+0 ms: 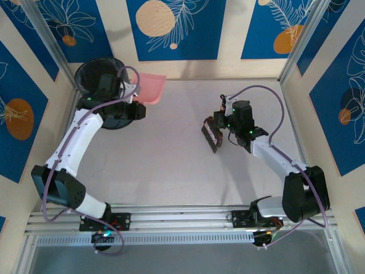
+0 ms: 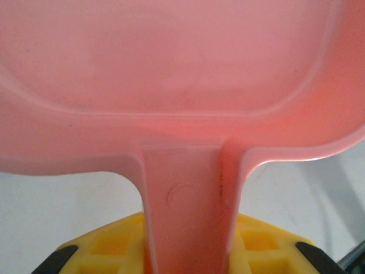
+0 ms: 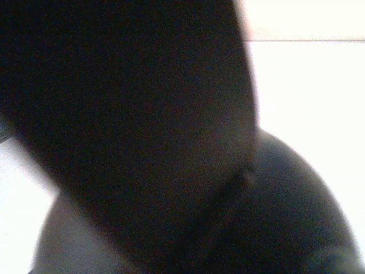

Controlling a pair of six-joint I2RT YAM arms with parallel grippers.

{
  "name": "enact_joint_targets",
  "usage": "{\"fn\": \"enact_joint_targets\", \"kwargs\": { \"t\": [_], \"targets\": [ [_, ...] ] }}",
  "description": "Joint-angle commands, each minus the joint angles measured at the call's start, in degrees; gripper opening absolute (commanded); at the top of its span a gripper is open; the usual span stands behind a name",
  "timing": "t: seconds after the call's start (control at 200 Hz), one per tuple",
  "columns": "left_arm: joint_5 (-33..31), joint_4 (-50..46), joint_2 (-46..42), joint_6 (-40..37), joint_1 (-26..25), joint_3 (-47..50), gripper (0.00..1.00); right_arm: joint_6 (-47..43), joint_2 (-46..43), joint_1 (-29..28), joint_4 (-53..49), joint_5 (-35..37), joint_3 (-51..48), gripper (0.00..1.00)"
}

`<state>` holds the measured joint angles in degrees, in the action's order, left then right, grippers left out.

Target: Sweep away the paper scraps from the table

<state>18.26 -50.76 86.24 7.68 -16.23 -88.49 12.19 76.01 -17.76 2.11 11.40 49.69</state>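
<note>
Pale grey-white table, matte, with aluminium rails running along its near edge. A black bin stands on it, tucked just behind and under the left gripper. Below the right gripper, a dark brush reaches down toward the surface; whether it touches is unclear.

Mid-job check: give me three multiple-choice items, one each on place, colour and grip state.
1. The brush is: A) at the right gripper, right of centre B) against the far wall C) at the near edge
2. The dustpan is: A) blue B) pink C) green
3. The left gripper is: A) open B) shut on the dustpan handle C) shut on a cloth

Answers: 1 A, the top view shows it at that gripper's tip. 2 B, pink from above and at the wrist. 3 B, yellow fingers flank the handle tightly.
</note>
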Motion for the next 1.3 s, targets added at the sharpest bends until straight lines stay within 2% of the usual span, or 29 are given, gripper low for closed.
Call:
{"fn": "enact_joint_targets", "kwargs": {
  "t": [0.0,0.285,0.63,1.295],
  "targets": [
    [-7.3,-3.9,2.3,-5.5,-2.8,-2.2,0.0,0.7,-2.6,0.6,2.4,1.2,-0.6,0.0],
    [-8.3,-4.2,7.9,-9.5,-8.7,-4.1,0.0,0.3,-4.8,0.9,2.0,3.7,-1.8,0.0],
    [-7.9,-7.9,19.0,-14.0,-14.2,-9.1,0.0,0.1,-6.5,1.7,0.7,6.0,-2.6,0.0],
    [-2.2,-12.6,35.4,-18.1,-17.7,-17.9,0.0,0.2,-8.8,3.7,-0.6,6.4,-3.8,0.0]
  ]
}}
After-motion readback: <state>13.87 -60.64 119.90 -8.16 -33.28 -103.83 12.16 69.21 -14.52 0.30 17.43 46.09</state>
